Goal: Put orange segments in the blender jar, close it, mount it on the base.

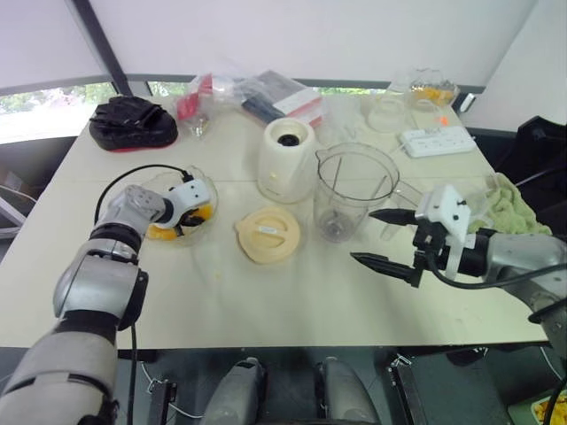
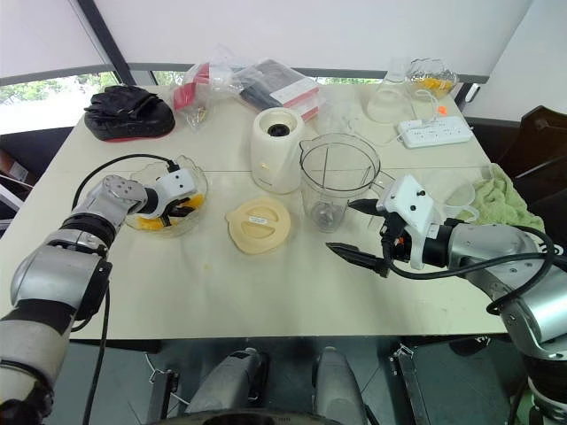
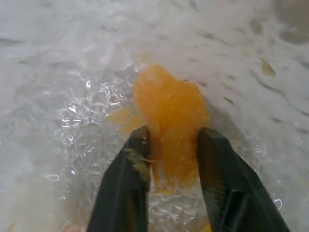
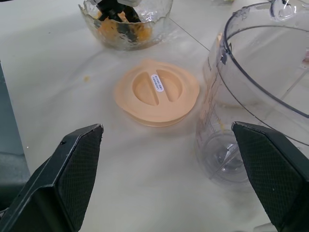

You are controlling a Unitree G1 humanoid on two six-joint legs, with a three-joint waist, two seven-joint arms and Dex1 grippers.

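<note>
The left gripper [image 3: 166,159] is pinching an orange segment [image 3: 169,116] inside the bowl [image 1: 205,186] at left of frame. The right gripper [image 1: 390,237] hangs wide open beside the empty jar [image 1: 354,190]. Lid [image 1: 267,235] off, base [image 1: 286,159] unmounted: the task looks barely begun.

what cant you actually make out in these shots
- How many glossy orange segments lie in the shallow crinkled clear bowl: in the head views the left gripper covers them.
- Whether the black fingers truly pinch the segment between them or only flank it: left wrist view.
- Any fruit already in the tall clear blender jar: glare on its wall; the right wrist view cuts it off.
</note>
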